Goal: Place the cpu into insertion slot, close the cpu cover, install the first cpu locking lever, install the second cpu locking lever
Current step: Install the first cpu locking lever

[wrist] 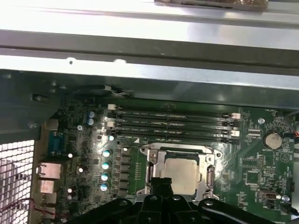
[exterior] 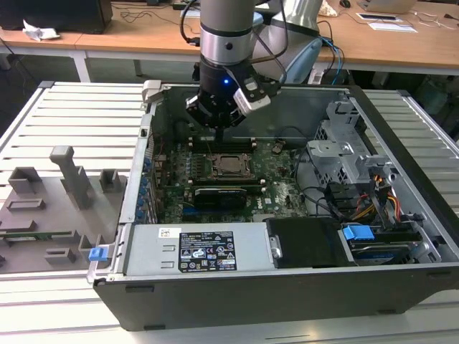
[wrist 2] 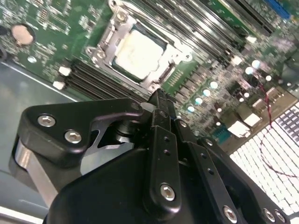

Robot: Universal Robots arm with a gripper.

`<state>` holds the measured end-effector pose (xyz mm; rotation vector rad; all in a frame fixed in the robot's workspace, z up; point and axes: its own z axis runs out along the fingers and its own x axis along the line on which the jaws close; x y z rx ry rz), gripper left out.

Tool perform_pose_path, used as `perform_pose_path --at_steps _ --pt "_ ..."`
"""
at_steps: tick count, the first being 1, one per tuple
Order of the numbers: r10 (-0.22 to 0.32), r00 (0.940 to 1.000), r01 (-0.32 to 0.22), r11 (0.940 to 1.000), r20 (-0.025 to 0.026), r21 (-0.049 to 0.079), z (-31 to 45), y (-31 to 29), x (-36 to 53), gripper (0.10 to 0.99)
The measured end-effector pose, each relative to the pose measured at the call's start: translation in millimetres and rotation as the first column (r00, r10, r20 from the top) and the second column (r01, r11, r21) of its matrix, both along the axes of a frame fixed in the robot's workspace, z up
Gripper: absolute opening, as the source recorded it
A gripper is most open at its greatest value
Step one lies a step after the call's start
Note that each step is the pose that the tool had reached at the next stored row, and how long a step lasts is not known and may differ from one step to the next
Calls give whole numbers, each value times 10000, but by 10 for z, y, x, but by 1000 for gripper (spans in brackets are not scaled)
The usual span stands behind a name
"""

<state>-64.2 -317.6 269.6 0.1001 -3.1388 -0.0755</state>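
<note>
Wooden desks run along the back of the room, and a slatted grey table carries an open computer case with its green circuit board facing up. I hang inside the case, my gripper narrowed to a tight close with nothing between the fingers. My fingertips sit just above the board, near the edge of the insertion slot. Seen in the exterior view, the cpu lies just past my tip at about five o'clock, seated flat in the slot. Its pale metal top shows through the window of the cpu cover, which lies down around it. Long memory slots run just beside the socket.
</note>
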Motion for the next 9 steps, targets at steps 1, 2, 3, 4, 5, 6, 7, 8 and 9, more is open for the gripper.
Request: perform_pose_path --at_steps 1,2,3,4,5,6,7,8,9 --pt "-25 10000 25 10000 3 2 -2 3 -14 106" --pt "-71 10000 71 10000 2 0 -3 5 -23 106" --pt "-143 9999 143 9999 1 -2 -5 7 -34 106" --pt "-207 9998 207 9998 1 -2 -7 8 -47 106" --pt "-234 9997 234 9997 2 0 -9 8 -62 106" --pt "-237 9997 237 9997 1 0 -9 8 -78 106" --pt "-237 9997 237 9997 4 7 -12 9 -102 106" --pt "-236 9997 236 9997 2 5 -12 9 -109 106" --pt "-237 9997 237 9997 1 3 -11 9 -114 106"
